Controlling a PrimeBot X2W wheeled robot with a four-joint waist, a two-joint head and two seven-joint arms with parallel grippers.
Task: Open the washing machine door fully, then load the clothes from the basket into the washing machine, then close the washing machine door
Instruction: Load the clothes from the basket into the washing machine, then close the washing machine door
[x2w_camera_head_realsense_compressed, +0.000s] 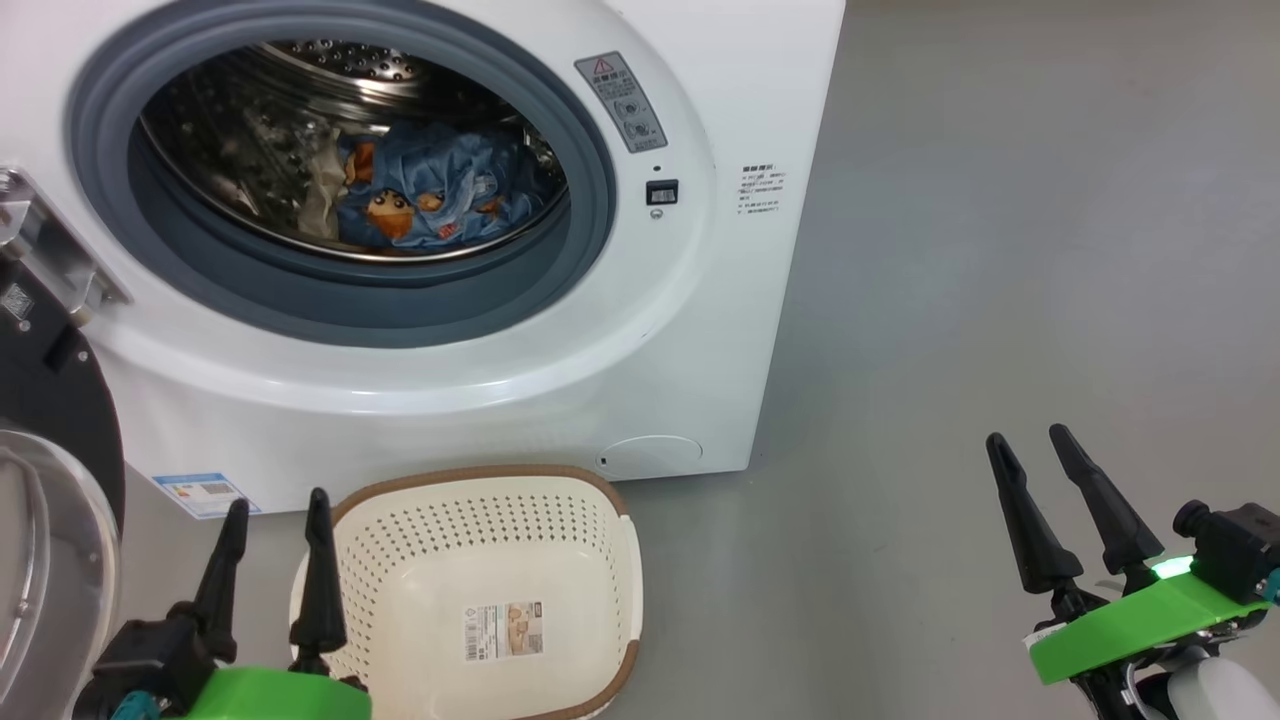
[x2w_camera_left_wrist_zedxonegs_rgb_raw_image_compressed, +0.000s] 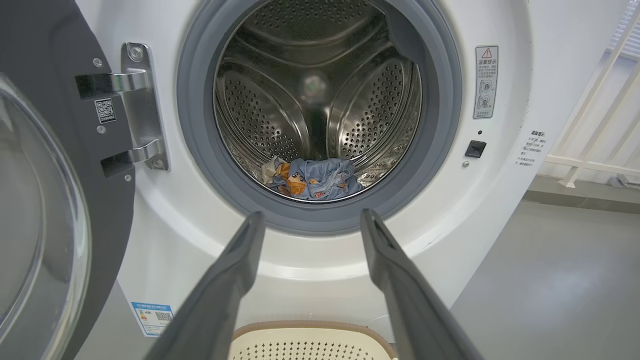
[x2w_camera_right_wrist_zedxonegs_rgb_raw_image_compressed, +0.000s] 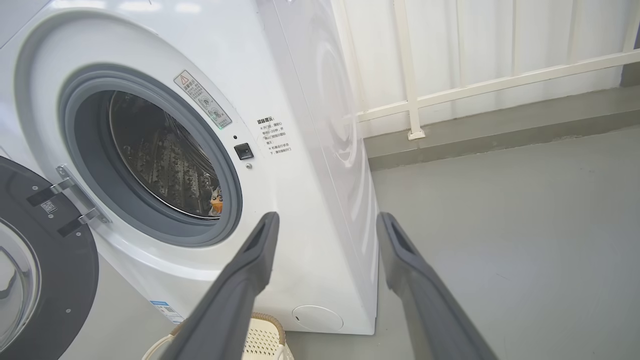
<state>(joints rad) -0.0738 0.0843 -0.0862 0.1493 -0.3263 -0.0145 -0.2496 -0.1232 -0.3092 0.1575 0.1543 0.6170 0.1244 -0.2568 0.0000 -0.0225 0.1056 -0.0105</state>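
The white washing machine stands with its door swung wide to the left on its metal hinge. Light-blue clothes with orange faces lie inside the steel drum, low at its front. The cream basket sits on the floor in front of the machine with nothing but a label in it. My left gripper is open at the basket's left rim, fingers pointing up at the drum. My right gripper is open over the bare floor to the right.
Grey floor stretches to the right of the machine. A white railing runs along the wall behind. A blue label sticker marks the machine's lower left front.
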